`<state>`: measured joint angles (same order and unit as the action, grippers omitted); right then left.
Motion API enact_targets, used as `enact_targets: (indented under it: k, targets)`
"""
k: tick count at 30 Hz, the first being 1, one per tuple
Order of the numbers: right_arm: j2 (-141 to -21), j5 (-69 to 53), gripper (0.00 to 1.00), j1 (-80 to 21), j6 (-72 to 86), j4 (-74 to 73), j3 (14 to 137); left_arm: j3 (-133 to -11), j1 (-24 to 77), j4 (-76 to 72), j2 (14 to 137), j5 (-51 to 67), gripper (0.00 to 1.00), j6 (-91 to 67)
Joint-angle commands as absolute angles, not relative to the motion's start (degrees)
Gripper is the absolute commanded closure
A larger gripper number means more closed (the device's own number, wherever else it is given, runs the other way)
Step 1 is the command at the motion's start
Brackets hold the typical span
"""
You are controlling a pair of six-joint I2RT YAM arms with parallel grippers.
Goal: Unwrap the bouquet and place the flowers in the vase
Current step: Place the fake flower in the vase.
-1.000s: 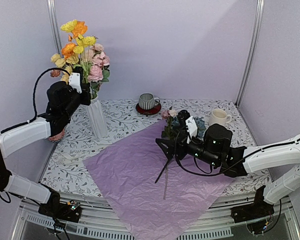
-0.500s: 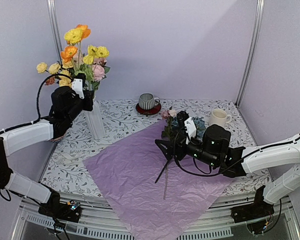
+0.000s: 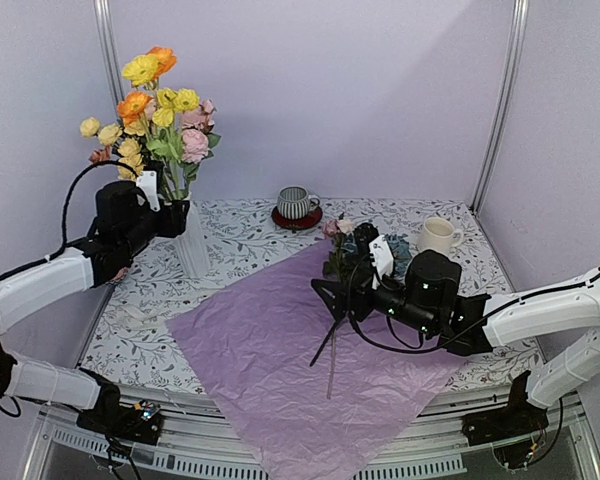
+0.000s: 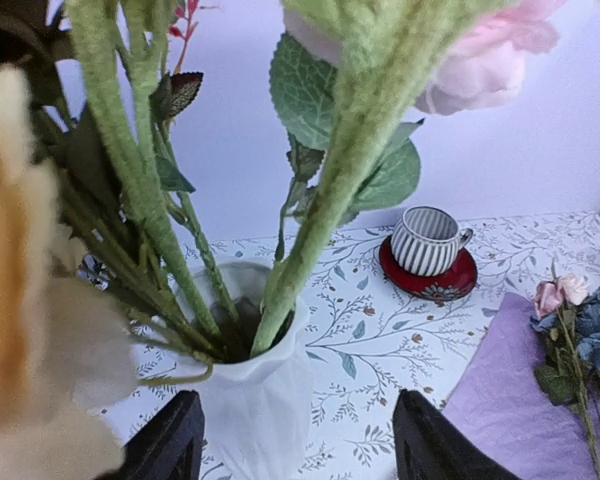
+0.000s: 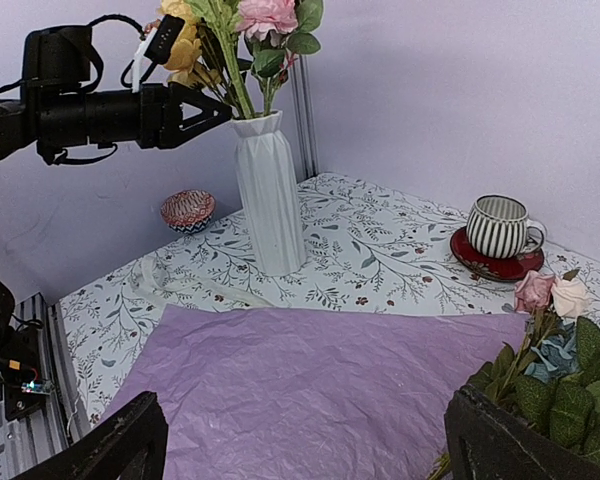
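Observation:
The white ribbed vase [image 3: 193, 242] stands at the back left and holds orange, yellow and pink flowers [image 3: 157, 105]. Their green stems [image 4: 315, 235] run down into its mouth [image 4: 242, 330]. My left gripper [image 3: 176, 217] is open just left of the vase neck, gripping nothing. The lilac tissue paper [image 3: 300, 365] lies flat as a sheet. On its far right corner lie dusty-blue and pink flowers [image 3: 352, 248], with stems [image 3: 331, 345] pointing toward me. My right gripper [image 3: 330, 296] hovers open over the paper [image 5: 310, 380], and those flowers [image 5: 550, 365] lie by its right finger.
A striped mug on a red saucer [image 3: 297, 204] stands at the back centre and a cream mug [image 3: 438, 234] at the back right. A small patterned bowl [image 5: 187, 210] sits left of the vase [image 5: 270, 190]. A pale ribbon [image 5: 185, 285] lies near the paper's left corner.
The left gripper has opened and let go of the flower bunch, which now stands in the vase. The left arm has lowered a little. The right arm has not moved.

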<state>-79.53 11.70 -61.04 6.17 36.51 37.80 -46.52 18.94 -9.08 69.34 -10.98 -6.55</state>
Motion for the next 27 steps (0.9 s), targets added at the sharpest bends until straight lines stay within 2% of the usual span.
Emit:
enact_targets:
  k: [1, 7, 11, 12, 14, 22, 25, 27]
  targets:
    - [-79.9, 12.6, 0.01, -60.6, 6.3, 37.4, 37.3, -42.6, 18.6, -5.9, 63.9, -8.4, 0.32, -9.8]
    - [-79.8, 12.6, 0.01, -60.0, 7.7, 36.7, 37.4, -39.6, 18.6, 0.3, 57.3, -4.5, 0.31, -14.3]
    - [-79.7, 14.5, 0.01, -59.4, 11.2, 32.3, 38.6, -37.1, 18.6, 4.4, 53.1, 2.0, 0.25, -20.4]
    - [-79.4, 15.4, 0.00, -59.4, 12.6, 30.5, 38.9, -36.2, 18.6, 4.8, 52.3, 4.2, 0.20, -21.9]
    - [-78.7, 17.6, 0.02, -59.3, 17.9, 26.4, 39.3, -34.2, 18.6, 5.0, 51.0, 7.8, 0.03, -23.8]
    - [-80.0, 22.5, 0.01, -58.9, 39.6, 2.3, 45.8, -28.4, 18.3, 4.4, 48.4, 5.9, 0.02, -30.3]
    - [-82.9, 22.7, 0.01, -59.0, 42.3, -1.9, 48.2, -27.2, 18.2, -0.2, 50.7, 13.3, 0.02, -29.3]
    - [-84.3, 23.1, 0.07, -58.9, 44.0, -2.8, 48.1, -26.1, 18.3, -5.2, 53.1, 22.3, 0.02, -28.4]
